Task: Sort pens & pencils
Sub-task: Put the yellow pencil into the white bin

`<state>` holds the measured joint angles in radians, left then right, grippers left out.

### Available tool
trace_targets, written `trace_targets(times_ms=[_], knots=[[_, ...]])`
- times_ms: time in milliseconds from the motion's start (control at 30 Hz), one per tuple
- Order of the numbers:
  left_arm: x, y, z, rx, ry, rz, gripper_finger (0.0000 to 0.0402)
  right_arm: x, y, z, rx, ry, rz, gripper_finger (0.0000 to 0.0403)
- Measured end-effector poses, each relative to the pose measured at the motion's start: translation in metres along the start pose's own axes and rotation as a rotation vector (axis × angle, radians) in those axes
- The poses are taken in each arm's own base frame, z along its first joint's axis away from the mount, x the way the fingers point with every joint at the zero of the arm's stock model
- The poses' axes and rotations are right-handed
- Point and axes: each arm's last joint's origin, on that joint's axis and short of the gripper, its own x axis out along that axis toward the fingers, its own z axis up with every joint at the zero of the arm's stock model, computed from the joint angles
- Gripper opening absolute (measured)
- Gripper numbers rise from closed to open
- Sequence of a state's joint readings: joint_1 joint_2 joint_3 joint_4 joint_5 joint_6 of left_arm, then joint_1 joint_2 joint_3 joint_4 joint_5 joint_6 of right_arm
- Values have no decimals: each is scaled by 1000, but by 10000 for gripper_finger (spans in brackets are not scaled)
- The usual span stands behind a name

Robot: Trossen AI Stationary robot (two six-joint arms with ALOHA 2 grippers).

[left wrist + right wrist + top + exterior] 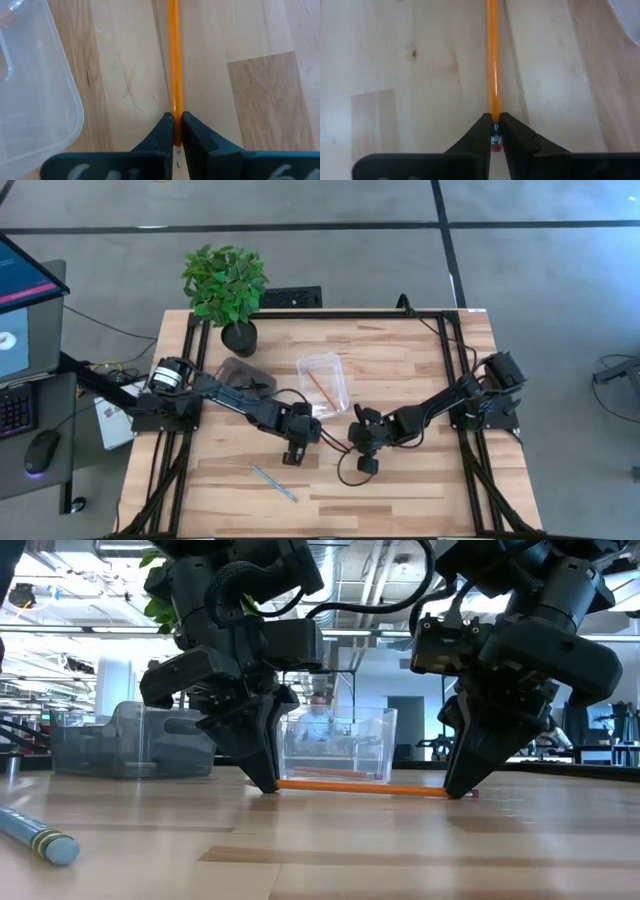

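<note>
An orange pencil (365, 786) lies along the table between my two grippers, in front of the clear tray (325, 380). My left gripper (177, 120) is shut on one end of it. My right gripper (495, 120) is shut on the other, eraser end. A second orange pencil (318, 388) lies inside the clear tray. A light blue pencil (273, 482) lies flat on the table near the front edge. A grey tray (245, 375) holds dark shapes; I cannot tell whether they are the pens. My left gripper pinches the orange pencil between its two fingertips near the end away from the eraser (175, 111). The fingers come steeply from above, slanting, in line with the pencil's length. The pencil stays low on the table. My right gripper pinches the pencil's eraser end between its two fingertips, at the metal band (495, 131) beside the pink eraser. The fingers slant down from above, in line with the pencil's length. That end sits at table level.
A potted plant (228, 285) stands at the far left corner, behind the grey tray. A black frame (450, 330) runs round the tabletop. Open wood lies in front of both grippers, toward the near edge, apart from the blue pencil.
</note>
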<state>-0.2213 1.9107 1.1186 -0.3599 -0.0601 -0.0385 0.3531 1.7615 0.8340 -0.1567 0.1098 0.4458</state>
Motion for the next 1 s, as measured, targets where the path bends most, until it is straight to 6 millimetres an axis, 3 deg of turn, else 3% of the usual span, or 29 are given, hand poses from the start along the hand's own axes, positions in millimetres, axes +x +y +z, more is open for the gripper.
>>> trace_targets(times_ms=[233, 667, 833, 1000], knots=[[-13, -11, 10, 65, 75, 78, 4, -5, -1, 0, -1, -5, -2, 89], [-57, -12, 34, 139, 216, 211, 5, -13, 3, -18, 3, 85, -191, 192], [-73, -10, 39, 201, 273, 248, 4, -35, 13, -41, -26, 87, -394, 206], [-92, -2, 42, 252, 328, 261, 4, -68, 24, -65, 38, -36, -536, 209]])
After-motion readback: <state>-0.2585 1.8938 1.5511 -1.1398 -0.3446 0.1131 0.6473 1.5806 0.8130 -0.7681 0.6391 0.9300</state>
